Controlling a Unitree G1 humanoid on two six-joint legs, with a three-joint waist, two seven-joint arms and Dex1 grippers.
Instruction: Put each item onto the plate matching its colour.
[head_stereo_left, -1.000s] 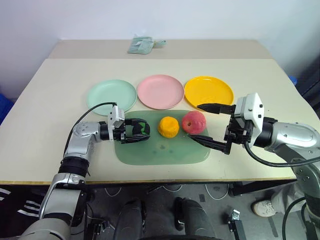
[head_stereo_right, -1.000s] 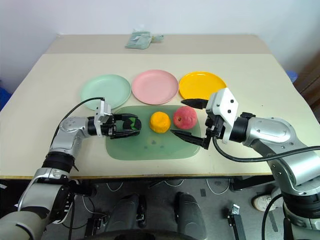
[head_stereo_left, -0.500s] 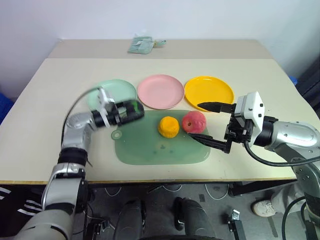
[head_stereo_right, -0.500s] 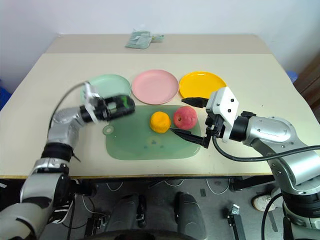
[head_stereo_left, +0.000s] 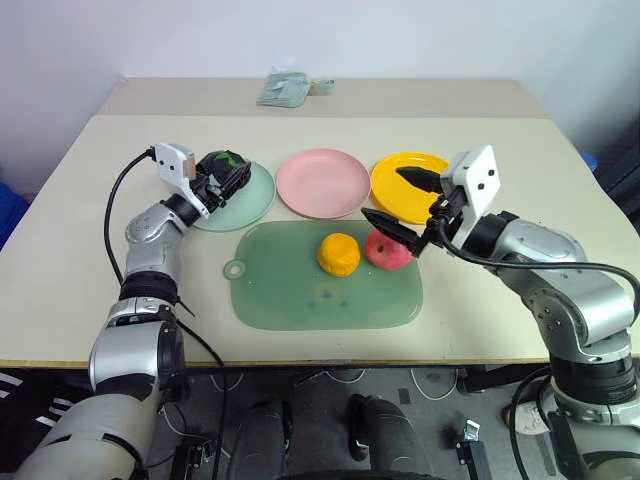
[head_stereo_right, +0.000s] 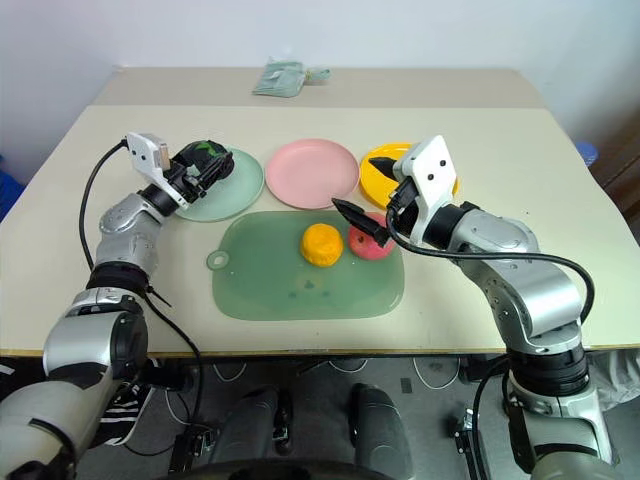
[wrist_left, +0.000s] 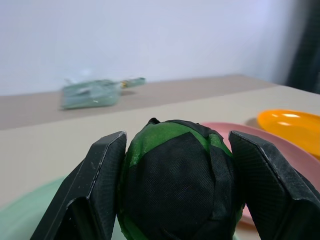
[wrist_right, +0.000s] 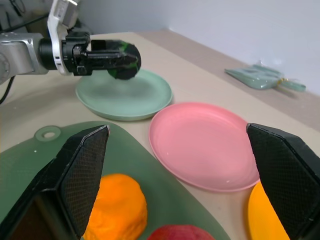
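Your left gripper (head_stereo_left: 228, 170) is clamped on the green fruit (wrist_left: 179, 180), one black finger on each side of it, and holds it in the air over the green plate (head_stereo_left: 250, 198). The right wrist view shows the fruit clear of the plate's surface.

Next along the far row you have the pink plate (head_stereo_left: 321, 182), bare, just beside the green one.

In front of the plates lies the mat (head_stereo_left: 290, 290). The orange fruit (head_stereo_left: 338, 253) sits on its far-right part, and the red fruit (head_stereo_left: 385, 252) sits just right of it, near the mat's right end; the two are close, and you cannot tell if they touch.

Your right gripper (head_stereo_left: 400, 203) has its fingers spread wide with nothing between them. It hangs above the red fruit and the near edge of the yellow plate (head_stereo_left: 440, 202), one finger over each.

The yellow plate is last in the row, beside the pink one.

A pale green cloth (head_stereo_left: 287, 88) lies at the table's (head_stereo_left: 100, 250) far edge.
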